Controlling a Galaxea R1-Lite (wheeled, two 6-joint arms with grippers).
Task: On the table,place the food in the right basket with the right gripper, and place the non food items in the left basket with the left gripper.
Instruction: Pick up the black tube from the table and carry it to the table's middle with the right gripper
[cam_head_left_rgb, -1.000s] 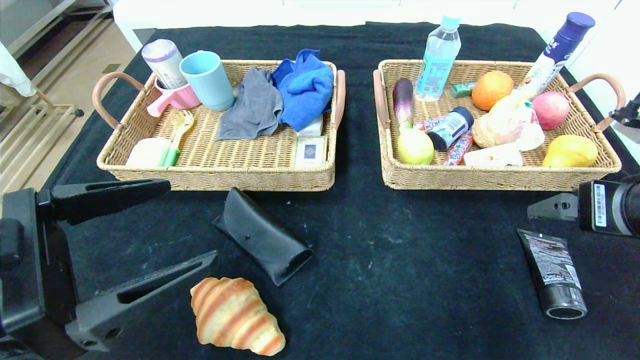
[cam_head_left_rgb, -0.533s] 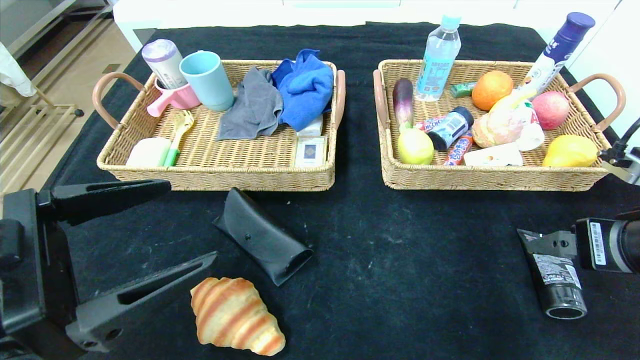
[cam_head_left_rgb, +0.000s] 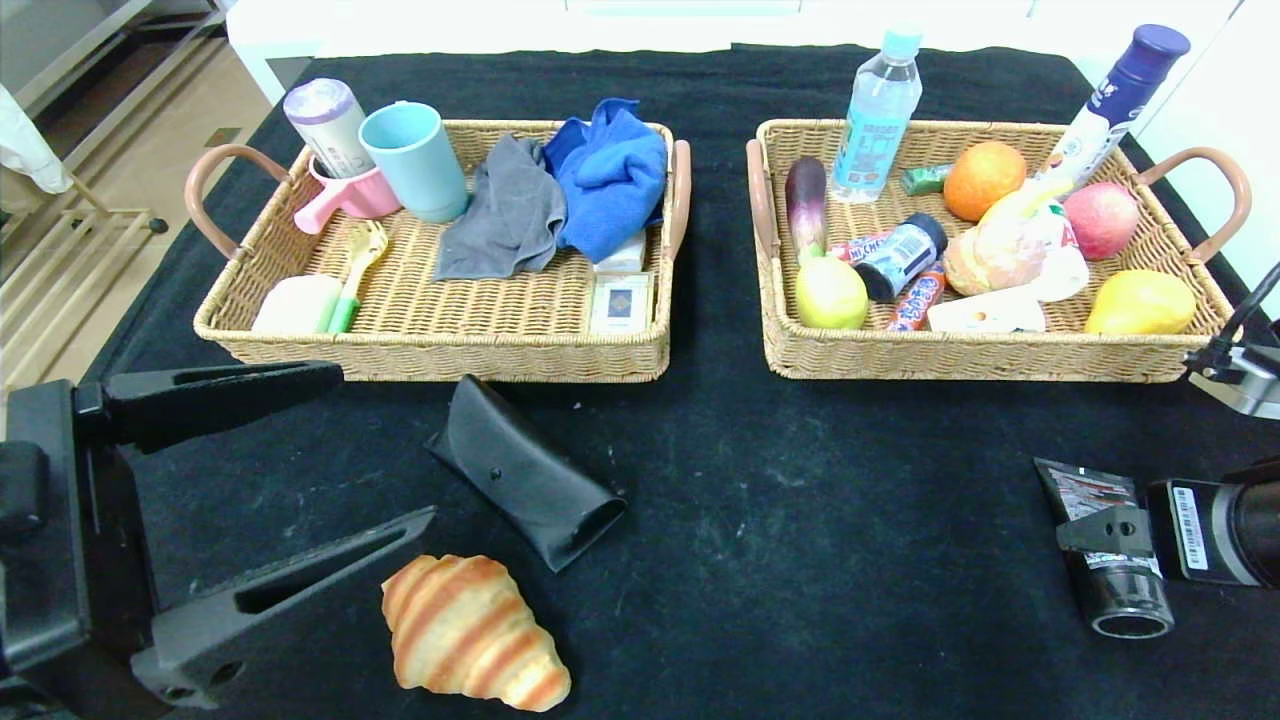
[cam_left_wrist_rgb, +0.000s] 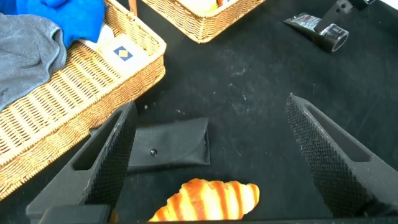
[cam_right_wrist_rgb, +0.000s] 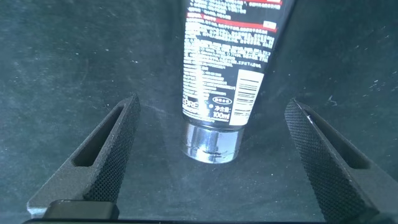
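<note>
The bench (cam_head_left_rgb: 760, 520) is covered in black, slightly scuffed cloth. Two rectangular woven wicker baskets with looped tan handles sit along its far half. The left basket (cam_head_left_rgb: 440, 355), at about eleven o'clock, holds a pale blue cup (cam_head_left_rgb: 416, 160), a crumpled grey cloth (cam_head_left_rgb: 508, 215), a bright blue towel (cam_head_left_rgb: 610, 170) and a small card box with a blue diamond mark (cam_head_left_rgb: 620, 300). The right basket (cam_head_left_rgb: 980, 358), at about one o'clock, holds an orange (cam_head_left_rgb: 983, 178), a red apple (cam_head_left_rgb: 1100, 218), a glossy purple eggplant (cam_head_left_rgb: 806, 200), a clear water bottle (cam_head_left_rgb: 880, 105) and wrapped sweets whose lettering is too small to read.

On the bench at seven o'clock lies a croissant (cam_head_left_rgb: 468, 632), plump with brown and cream stripes. Just beyond it is a smooth black leather-like case (cam_head_left_rgb: 525, 475) with a small stud.

The left claw (cam_head_left_rgb: 255, 480) hovers at eight o'clock, its ribbed black fingers spread wide, the croissant and case lying beyond their tips, touching neither.

At four o'clock a black squeeze tube (cam_head_left_rgb: 1100, 545) lies flat, silver cap toward the near edge. Its back carries fine white print, a barcode and "100ml". The right claw (cam_right_wrist_rgb: 211, 168) stands open directly over it, fingers either side of the cap end, not gripping.
</note>
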